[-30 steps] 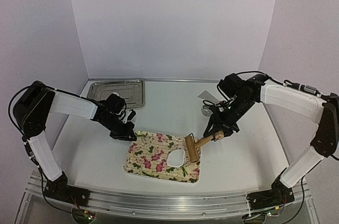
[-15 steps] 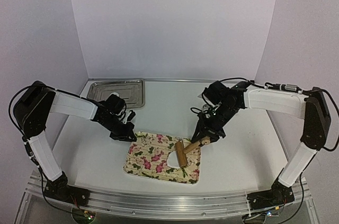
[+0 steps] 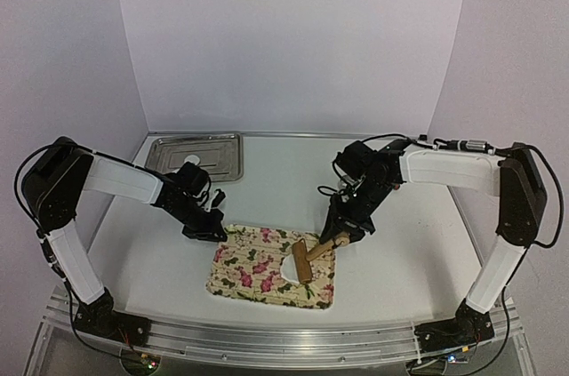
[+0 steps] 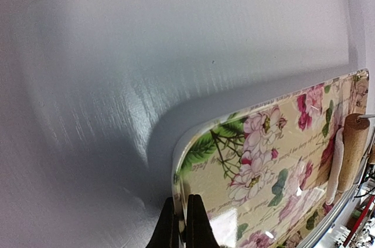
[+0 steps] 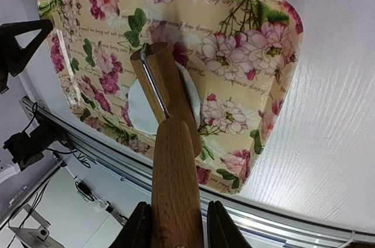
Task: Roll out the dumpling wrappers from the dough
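A floral cutting board (image 3: 258, 269) lies on the table near the front. On it is a flat, roundish white piece of dough (image 3: 290, 267), a dumpling wrapper partly covered by the wooden roller (image 3: 302, 260). In the right wrist view the roller head (image 5: 164, 92) lies across the dough (image 5: 137, 110). My right gripper (image 5: 176, 224) is shut on the roller's handle (image 5: 174, 172), to the right of the board in the top view (image 3: 343, 234). My left gripper (image 4: 183, 227) is shut on the board's far left corner (image 4: 179, 172), seen from above as well (image 3: 216, 232).
A metal tray (image 3: 222, 156) sits at the back left of the table. The table's front rail (image 3: 284, 333) runs just below the board. White walls close in the back and both sides.
The right arm has swung left and pushed the roller from the dough's right edge over its middle. The left gripper has stayed on the board's corner.
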{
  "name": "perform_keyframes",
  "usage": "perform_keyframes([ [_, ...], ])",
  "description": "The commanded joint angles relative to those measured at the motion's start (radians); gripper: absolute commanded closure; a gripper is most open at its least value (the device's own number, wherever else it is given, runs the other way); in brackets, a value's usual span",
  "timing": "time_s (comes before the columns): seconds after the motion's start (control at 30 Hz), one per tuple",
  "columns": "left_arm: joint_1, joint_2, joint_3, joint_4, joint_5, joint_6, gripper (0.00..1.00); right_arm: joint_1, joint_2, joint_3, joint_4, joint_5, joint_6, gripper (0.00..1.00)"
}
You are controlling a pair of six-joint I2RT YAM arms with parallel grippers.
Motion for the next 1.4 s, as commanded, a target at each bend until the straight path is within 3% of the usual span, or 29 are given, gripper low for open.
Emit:
perform_keyframes([
  [0.0, 0.002, -0.049, -0.005, 0.029, 0.002, -0.008, 1.00, 0.053, 0.120, -0.041, -0.181, 0.227, -0.005, 1.00],
  [1.37, 0.002, -0.028, -0.012, 0.054, 0.027, -0.020, 1.00, 0.171, 0.312, -0.047, -0.175, 0.350, 0.097, 1.00],
])
